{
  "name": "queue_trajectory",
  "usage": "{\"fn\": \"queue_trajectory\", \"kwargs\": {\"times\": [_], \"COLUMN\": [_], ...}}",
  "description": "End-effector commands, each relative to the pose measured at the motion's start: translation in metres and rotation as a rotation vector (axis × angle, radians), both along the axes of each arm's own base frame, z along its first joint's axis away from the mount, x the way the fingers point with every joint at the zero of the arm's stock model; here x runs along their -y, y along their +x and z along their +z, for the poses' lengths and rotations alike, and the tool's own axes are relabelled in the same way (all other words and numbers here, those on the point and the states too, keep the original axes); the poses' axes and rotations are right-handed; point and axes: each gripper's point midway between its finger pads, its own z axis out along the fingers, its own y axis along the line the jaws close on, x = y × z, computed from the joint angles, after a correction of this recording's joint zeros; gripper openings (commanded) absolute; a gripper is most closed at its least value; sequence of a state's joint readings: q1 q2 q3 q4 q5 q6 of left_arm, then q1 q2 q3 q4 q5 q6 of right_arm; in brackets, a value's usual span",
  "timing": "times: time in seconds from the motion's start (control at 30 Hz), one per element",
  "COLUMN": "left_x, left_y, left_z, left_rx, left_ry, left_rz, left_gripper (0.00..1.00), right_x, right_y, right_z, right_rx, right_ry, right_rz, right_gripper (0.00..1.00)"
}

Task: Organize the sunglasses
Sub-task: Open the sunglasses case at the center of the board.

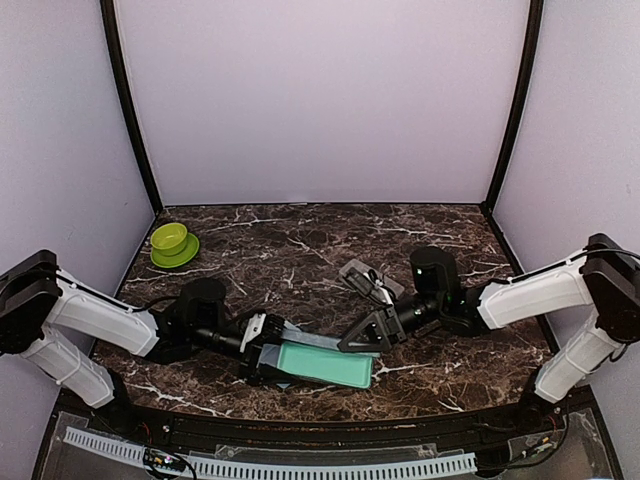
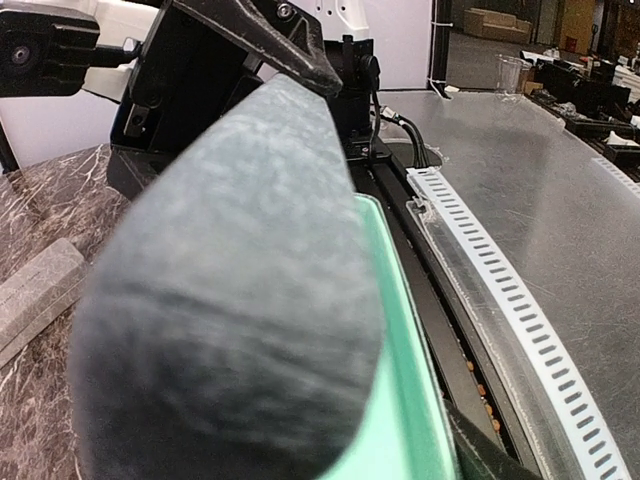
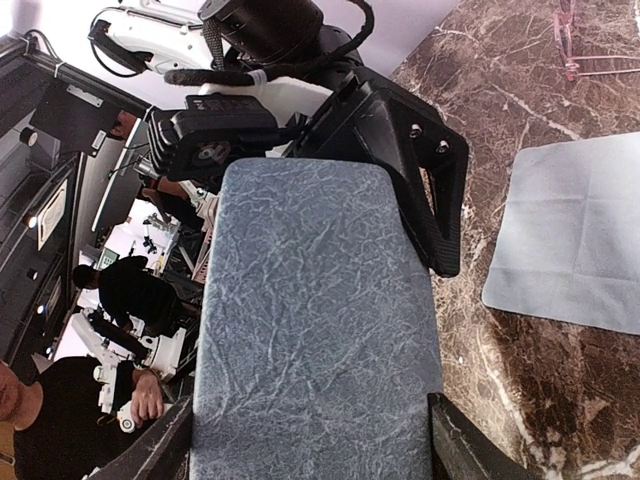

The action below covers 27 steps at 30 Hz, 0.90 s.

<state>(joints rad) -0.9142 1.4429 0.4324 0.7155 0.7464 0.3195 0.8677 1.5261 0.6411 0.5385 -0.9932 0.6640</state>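
A grey case [image 1: 322, 362] is held open in the air near the table's front edge, its teal lining [image 2: 400, 350] facing up. My left gripper [image 1: 263, 346] is shut on the case's left end, and the grey lid [image 2: 220, 300] fills the left wrist view. My right gripper [image 1: 362, 335] is shut on the same case from the right. The textured lid [image 3: 315, 320] sits between its two fingers [image 3: 455, 445]. A small dark shape [image 1: 372, 288], my right wrist camera, shows at a second grey case [image 1: 362, 274] behind.
A pale blue-grey cloth [image 3: 575, 235] lies flat on the marble beside the case. A thin pink frame [image 3: 570, 40] lies beyond it. A green bowl [image 1: 173, 243] stands at the back left. The perforated rail [image 2: 520, 310] runs along the front edge.
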Motion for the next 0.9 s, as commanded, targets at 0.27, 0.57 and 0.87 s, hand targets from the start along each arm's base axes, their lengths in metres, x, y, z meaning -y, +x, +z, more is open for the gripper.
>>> {"fn": "queue_trajectory", "kwargs": {"times": [0.27, 0.57, 0.87], "left_x": [0.004, 0.002, 0.001], "left_y": [-0.014, -0.014, -0.018], "left_z": [0.023, 0.02, 0.016], "left_rx": [0.06, 0.041, 0.017], "left_ry": [-0.094, -0.109, -0.098], "left_rz": [-0.051, -0.032, -0.049], "left_gripper": [0.0, 0.0, 0.0], "right_x": [0.016, 0.025, 0.035], "right_y": [0.052, 0.064, 0.079], "right_z": [-0.037, -0.04, -0.041], "right_rx": [-0.275, -0.185, -0.166], "right_ry": [-0.285, -0.355, -0.373], "right_rz": [-0.28, -0.313, -0.366], "right_gripper": [0.34, 0.41, 0.62]}}
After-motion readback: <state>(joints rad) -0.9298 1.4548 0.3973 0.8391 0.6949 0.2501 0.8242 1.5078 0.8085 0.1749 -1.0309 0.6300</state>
